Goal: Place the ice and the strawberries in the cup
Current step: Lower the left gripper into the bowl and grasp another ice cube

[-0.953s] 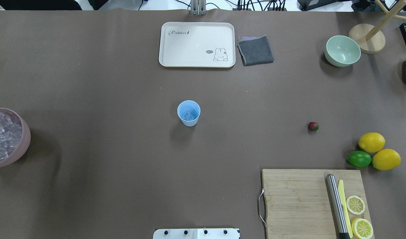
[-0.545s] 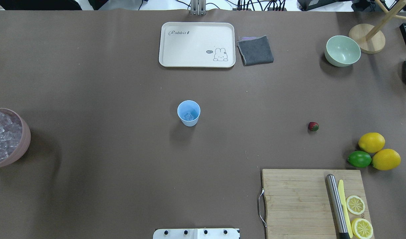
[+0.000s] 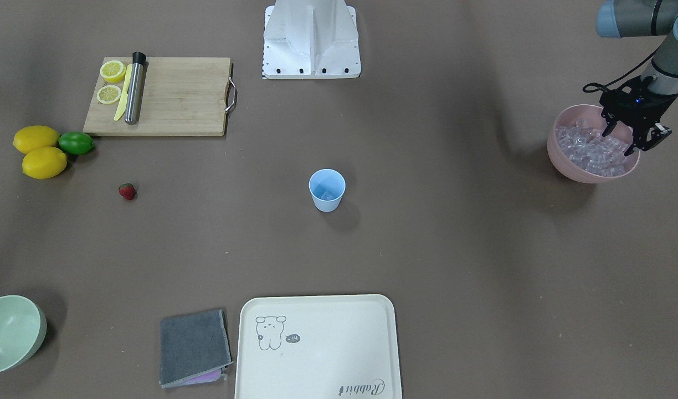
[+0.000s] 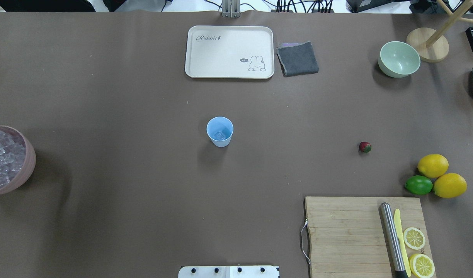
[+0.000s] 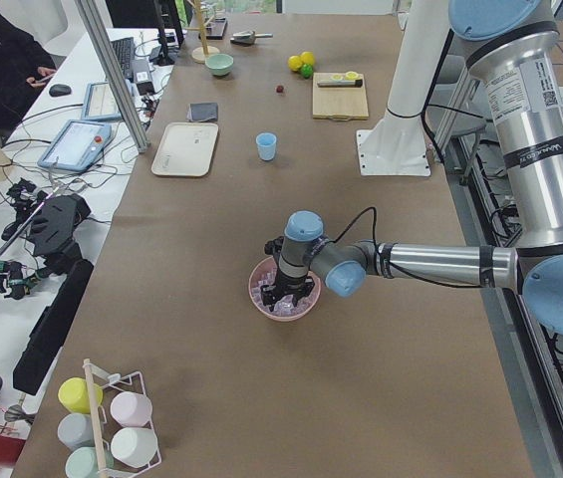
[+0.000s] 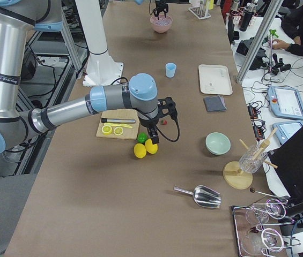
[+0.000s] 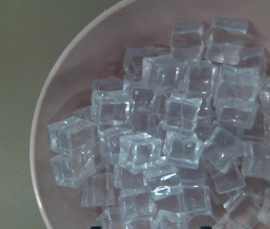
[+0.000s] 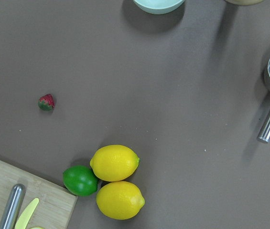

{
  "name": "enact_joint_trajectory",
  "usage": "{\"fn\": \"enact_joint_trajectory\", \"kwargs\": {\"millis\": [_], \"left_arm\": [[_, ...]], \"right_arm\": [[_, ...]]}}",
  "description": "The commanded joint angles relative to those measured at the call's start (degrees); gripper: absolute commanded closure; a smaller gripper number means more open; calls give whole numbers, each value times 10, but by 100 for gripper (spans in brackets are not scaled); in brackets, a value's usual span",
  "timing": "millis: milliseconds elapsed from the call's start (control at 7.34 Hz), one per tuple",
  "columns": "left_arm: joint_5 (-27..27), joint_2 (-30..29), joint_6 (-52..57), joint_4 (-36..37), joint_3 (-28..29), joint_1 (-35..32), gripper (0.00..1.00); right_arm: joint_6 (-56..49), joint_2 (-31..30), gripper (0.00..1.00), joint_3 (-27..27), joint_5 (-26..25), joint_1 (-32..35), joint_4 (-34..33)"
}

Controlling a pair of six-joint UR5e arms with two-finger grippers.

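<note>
My left gripper (image 3: 621, 138) hangs, fingers apart, over glossy clear ice (image 7: 139, 150) heaped in the round pink bowl (image 3: 566, 166); right gripper (image 6: 153, 138), wide open high above the table.

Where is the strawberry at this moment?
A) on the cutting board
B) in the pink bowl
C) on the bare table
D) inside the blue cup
C: the strawberry lies on the table, well apart from the cup, which shows only ice inside.
</note>
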Motion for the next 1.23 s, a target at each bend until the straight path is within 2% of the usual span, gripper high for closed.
{"fn": "enact_joint_trajectory", "kwargs": {"millis": [0,136,409,681,817,953,1090], "left_arm": [[-2,0,-11,-1,0,1,52],[-3,2,-12,-1,0,3,60],[-4,3,-13,-4,-1,3,100],[-5,2,-11,3,-19,-3,100],[-41,-5,-9,13,-22,-12,100],[-87,-19,-8,52,-33,-40,100],[-121,-65,-9,139,-56,-78,100]], "right_arm": [[1,-1,1,2,2,0,-1],[10,0,1,2,12,0,-1],[38,4,1,0,19,-2,-1],[38,5,1,2,19,-2,-1],[38,5,1,2,19,-3,-1],[38,5,1,2,22,-3,-1],[38,2,1,2,33,-2,-1]]}}
